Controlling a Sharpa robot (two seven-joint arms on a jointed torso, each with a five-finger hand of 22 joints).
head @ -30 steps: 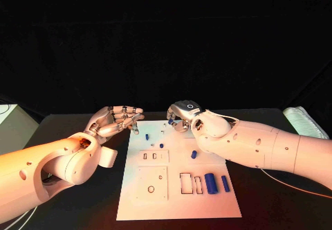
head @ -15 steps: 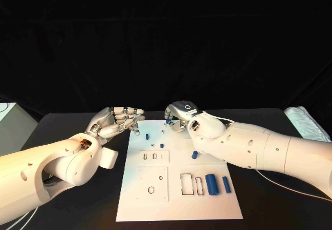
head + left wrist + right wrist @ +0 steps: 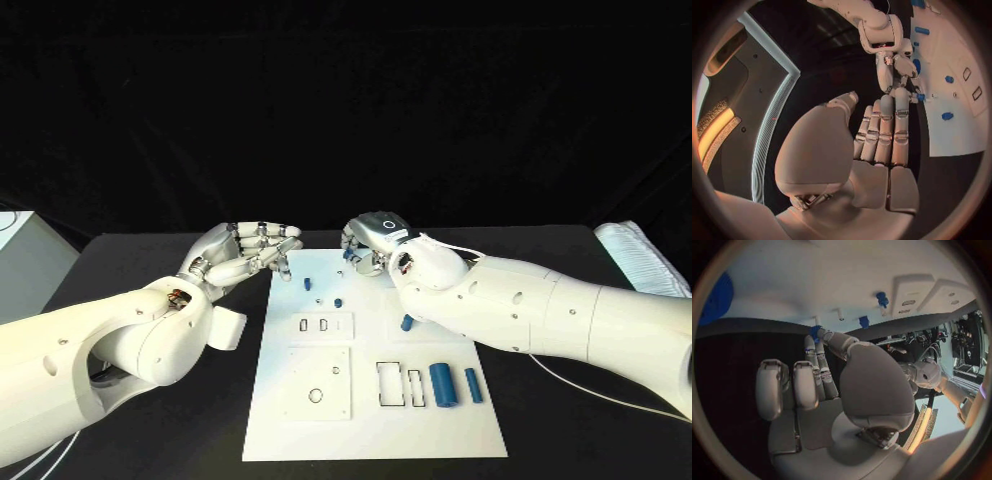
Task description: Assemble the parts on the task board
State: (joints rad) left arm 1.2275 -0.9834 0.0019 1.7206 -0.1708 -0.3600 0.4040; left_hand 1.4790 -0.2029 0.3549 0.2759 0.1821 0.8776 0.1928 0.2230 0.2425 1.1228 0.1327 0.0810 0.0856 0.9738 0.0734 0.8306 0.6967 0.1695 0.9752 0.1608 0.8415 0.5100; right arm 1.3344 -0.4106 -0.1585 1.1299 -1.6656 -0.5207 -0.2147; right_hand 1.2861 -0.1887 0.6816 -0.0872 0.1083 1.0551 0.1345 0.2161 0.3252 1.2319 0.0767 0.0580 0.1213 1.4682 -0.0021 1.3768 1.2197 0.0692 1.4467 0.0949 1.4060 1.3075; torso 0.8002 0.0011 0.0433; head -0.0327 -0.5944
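Black surface [image 3: 159, 270] carrying the white task board [image 3: 368, 400]. Right hand [image 3: 372, 240] has shifted slightly left at the board's far edge, apparently pinching a small blue part [image 3: 353, 256], probably nearing insertion. Left hand [image 3: 245, 250] stays curled, holding nothing, at the far-left corner.

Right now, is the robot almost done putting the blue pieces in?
Not nearly. Two small blue pieces seem to stand near the white board's far end. The right hand pinches a small blue piece above that end; the left hand holds nothing. Two blue cylinders and another blue piece lie loose, and the slots are empty.
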